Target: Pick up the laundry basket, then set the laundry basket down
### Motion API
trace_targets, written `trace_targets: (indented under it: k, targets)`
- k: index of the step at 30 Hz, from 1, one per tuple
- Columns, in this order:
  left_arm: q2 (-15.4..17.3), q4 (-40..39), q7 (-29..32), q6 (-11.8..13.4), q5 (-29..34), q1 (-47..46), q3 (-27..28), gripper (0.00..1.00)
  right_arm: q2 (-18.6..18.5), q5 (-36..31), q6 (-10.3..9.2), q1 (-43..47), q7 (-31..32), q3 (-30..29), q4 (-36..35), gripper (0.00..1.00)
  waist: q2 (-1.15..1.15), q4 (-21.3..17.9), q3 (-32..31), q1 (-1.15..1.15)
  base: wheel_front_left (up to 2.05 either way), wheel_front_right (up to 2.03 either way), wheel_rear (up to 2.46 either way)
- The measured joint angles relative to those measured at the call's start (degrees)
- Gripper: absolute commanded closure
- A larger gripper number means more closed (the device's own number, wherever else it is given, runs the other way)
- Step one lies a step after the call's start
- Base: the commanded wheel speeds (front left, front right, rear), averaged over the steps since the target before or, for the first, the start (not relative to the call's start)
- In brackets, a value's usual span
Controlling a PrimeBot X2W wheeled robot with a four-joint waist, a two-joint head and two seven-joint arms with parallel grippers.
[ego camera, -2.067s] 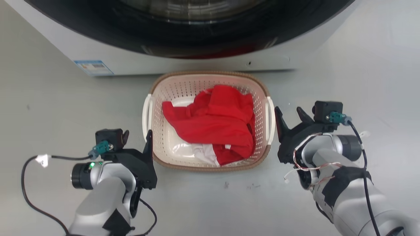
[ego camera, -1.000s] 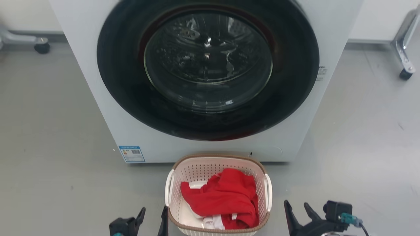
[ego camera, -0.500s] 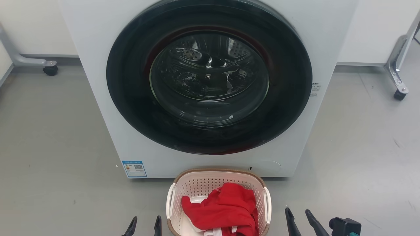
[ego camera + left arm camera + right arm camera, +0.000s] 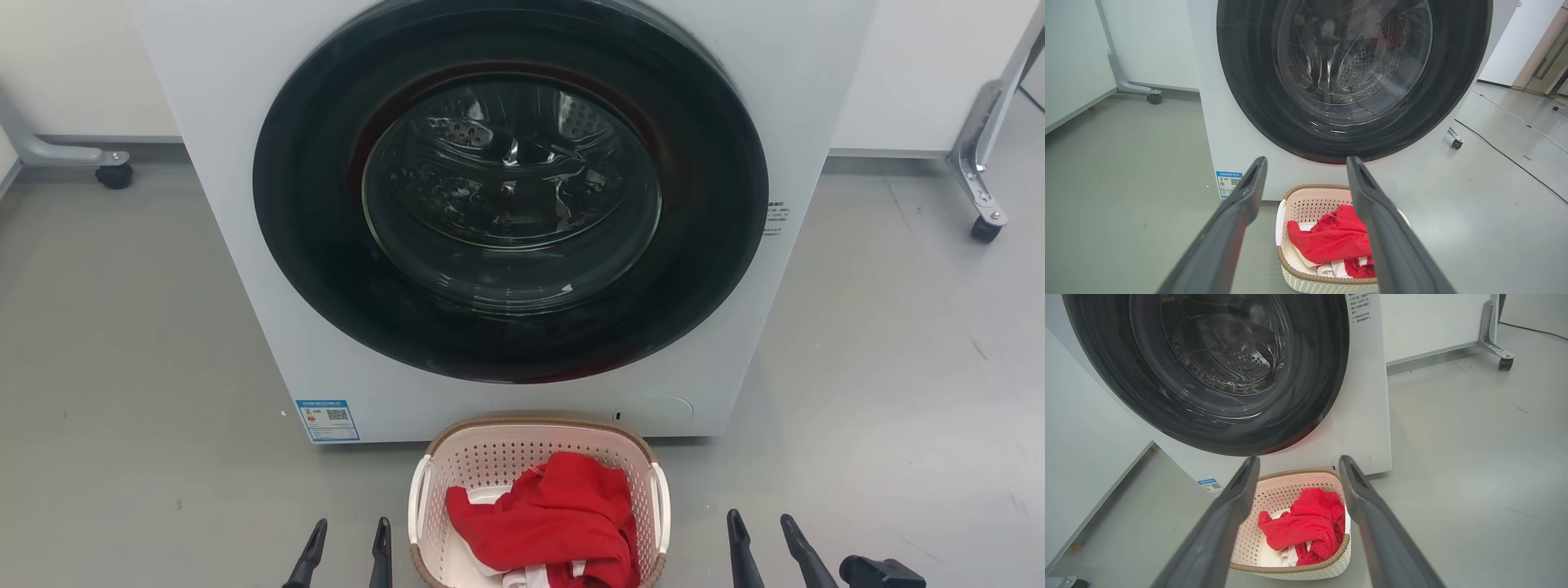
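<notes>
Looking at a white front-load washer [image 4: 522, 220] on the grey floor [image 4: 122, 327]. The laundry basket [image 4: 508, 457] sits on the floor just in front of it, below the door, with a red garment [image 4: 547, 523] heaped inside over something white. Left tool [image 4: 351, 527] is just beside the basket's left handle, right tool [image 4: 759, 518] off its right side. I read both as spread, gripping nothing.
</notes>
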Motion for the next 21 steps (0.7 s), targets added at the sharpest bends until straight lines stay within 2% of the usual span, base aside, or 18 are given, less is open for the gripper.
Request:
trace_targets:
  k: [19,20,21]
  targets:
    - [-0.9,-3.5,0.0,0.0,3.5,0.9,3.1,0.00,2.9,-9.1,0.00,4.1,0.0,-5.8,-7.2,0.00,0.00,-0.3,0.9,0.00,0.00,0.00,0.00]
    - [-0.9,-3.5,0.0,0.0,3.6,0.9,3.3,1.00,2.9,-9.4,0.00,4.2,0.0,-6.0,-7.3,1.00,0.00,-0.4,1.0,0.00,0.00,0.00,0.00]
    - [-0.9,-3.0,0.1,0.0,3.5,0.9,3.2,1.00,2.9,-9.3,0.00,4.2,0.1,-5.9,-6.8,1.00,0.00,-0.4,1.0,0.00,0.00,0.00,0.00]
